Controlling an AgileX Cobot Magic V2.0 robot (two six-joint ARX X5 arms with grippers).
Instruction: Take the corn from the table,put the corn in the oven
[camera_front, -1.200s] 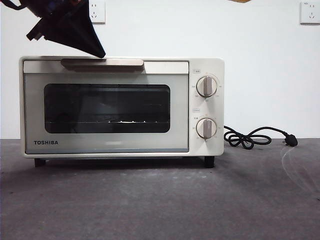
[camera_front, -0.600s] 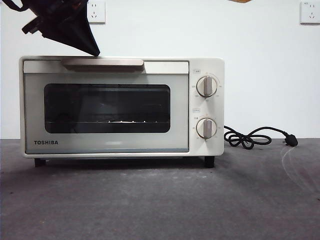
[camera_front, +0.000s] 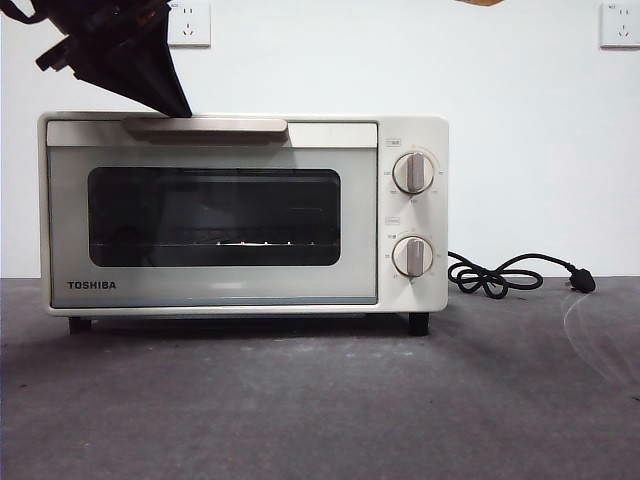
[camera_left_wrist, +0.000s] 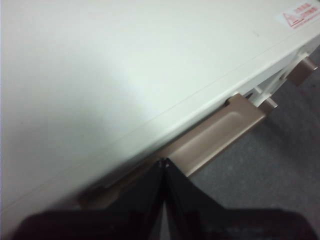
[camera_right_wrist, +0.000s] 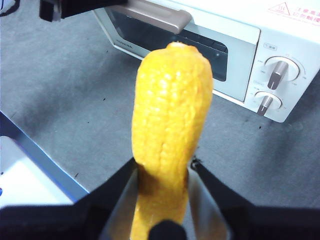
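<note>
The cream TOSHIBA oven (camera_front: 240, 295) stands on the dark grey table (camera_front: 320, 410) with its door closed. My left gripper (camera_front: 183, 108) comes down from the upper left, jaws shut, its tip right at the left part of the bar handle (camera_front: 235, 125). In the left wrist view the shut left gripper (camera_left_wrist: 162, 162) meets the tan handle (camera_left_wrist: 220, 132) below the oven top (camera_left_wrist: 125, 65). My right gripper (camera_right_wrist: 164, 162) is shut on the yellow-orange corn (camera_right_wrist: 170, 115), held upright in the air in front of the oven (camera_right_wrist: 240, 35).
Two round knobs (camera_front: 413, 173) sit on the oven's right panel. A black cord and plug (camera_front: 505, 275) lie on the table to its right. A white tray with a blue edge (camera_right_wrist: 22, 172) shows beside the table in the right wrist view.
The left gripper's tip has slid a little to the left along the oven handle. The oven and its door have not moved.
</note>
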